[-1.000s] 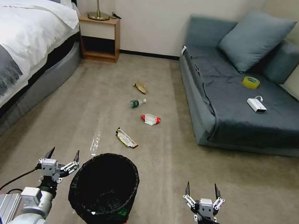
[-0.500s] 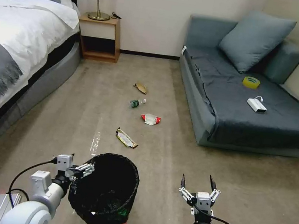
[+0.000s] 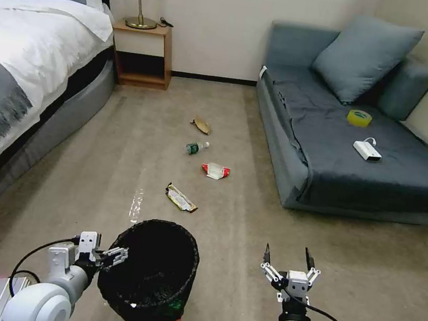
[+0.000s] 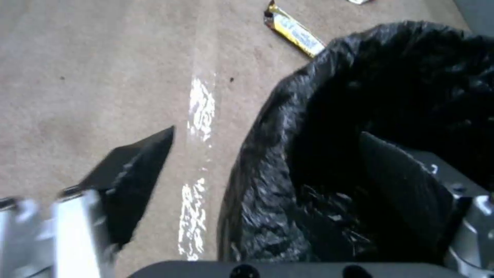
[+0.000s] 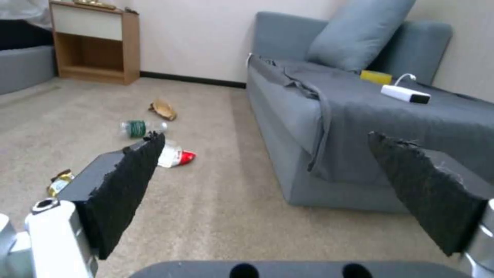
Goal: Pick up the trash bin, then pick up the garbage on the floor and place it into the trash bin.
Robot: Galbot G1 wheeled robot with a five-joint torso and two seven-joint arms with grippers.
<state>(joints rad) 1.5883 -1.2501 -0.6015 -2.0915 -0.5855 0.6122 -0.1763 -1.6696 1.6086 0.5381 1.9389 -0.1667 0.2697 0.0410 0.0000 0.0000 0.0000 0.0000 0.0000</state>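
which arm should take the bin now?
Left. The left gripper is open at the trash bin rim, one finger inside in the wrist view. The right gripper hangs open, apart.

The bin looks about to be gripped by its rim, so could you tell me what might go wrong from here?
1. The left gripper straddles the bin rim, open, one finger inside and one outside. It may pinch only the loose liner, which could slip.
2. Held at one edge, the bin might tilt.
3. The wrapper lies close to the bin; a swinging bin could brush it.
The right gripper hangs open, apart.
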